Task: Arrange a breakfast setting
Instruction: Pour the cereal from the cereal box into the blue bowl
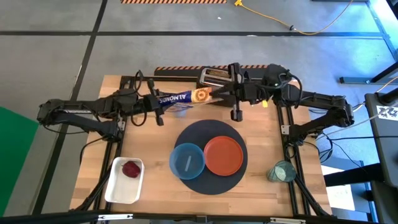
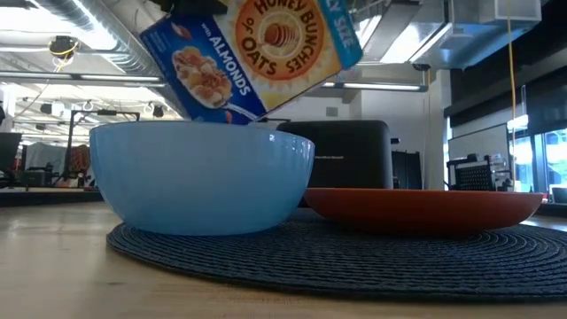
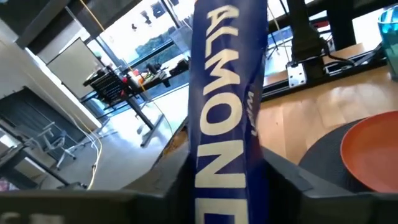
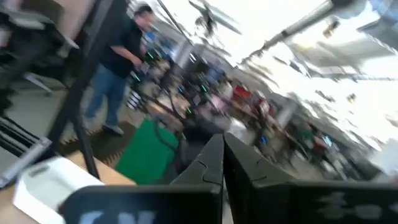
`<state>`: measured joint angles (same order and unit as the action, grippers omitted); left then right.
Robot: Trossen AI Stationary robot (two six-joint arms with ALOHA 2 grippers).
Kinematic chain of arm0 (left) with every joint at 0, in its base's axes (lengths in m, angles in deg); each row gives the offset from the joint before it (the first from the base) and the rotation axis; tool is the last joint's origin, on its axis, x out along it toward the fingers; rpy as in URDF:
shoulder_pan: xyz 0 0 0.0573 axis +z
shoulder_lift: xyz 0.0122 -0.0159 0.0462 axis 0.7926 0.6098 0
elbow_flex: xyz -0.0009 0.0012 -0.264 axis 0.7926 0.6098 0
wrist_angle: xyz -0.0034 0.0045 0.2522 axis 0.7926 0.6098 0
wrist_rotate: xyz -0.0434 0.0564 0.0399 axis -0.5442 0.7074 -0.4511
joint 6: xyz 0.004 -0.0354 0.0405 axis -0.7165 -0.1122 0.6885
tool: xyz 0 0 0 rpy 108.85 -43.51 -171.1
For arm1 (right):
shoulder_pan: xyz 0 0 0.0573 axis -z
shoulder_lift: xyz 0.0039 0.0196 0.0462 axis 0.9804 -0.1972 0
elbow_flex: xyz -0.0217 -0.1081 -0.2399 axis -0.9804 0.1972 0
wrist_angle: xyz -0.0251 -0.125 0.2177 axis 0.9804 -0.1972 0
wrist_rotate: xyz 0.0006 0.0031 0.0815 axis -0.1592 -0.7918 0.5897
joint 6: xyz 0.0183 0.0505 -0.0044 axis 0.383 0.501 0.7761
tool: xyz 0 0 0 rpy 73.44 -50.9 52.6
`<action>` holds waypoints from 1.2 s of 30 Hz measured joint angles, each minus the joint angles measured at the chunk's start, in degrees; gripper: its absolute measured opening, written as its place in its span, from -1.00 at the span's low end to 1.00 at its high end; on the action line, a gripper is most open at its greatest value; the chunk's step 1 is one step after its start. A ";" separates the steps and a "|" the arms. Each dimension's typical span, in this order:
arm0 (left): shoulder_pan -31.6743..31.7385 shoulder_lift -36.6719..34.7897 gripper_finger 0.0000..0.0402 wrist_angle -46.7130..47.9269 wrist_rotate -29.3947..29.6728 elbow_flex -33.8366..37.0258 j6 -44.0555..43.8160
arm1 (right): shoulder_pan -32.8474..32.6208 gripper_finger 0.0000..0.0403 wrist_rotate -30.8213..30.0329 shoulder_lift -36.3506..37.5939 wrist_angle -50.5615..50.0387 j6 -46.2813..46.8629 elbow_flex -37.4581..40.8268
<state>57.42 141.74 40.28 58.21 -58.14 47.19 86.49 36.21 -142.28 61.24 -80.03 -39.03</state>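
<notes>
Placemat (image 1: 208,182) lies mid-desk (image 1: 261,193) carrying blue bowl (image 1: 187,160) touching orange plate (image 1: 224,155); bare wood rings it. Left tool (image 1: 163,99) clamps a cereal box (image 1: 186,96), raised over the far edge. Right tool (image 1: 236,116) hangs pinched together, empty, near the toaster (image 1: 214,76).

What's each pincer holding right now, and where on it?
Left pincer clamps the blue cereal box across its narrow side, near one end. Right pincer is shut, holding nothing.

Left end effector (image 1: 163,107) gripping, arm extended inward; right end effector (image 1: 236,116) closed (pointing sideways).
</notes>
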 joint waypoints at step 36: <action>0.00 -0.10 -0.59 -1.91 1.44 -0.02 -0.04 | 0.42 0.00 -20.42 2.72 -27.93 -1.47 1.80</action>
<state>57.42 141.65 38.37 59.65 -58.16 47.14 86.90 15.79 -139.56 33.30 -81.50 -37.23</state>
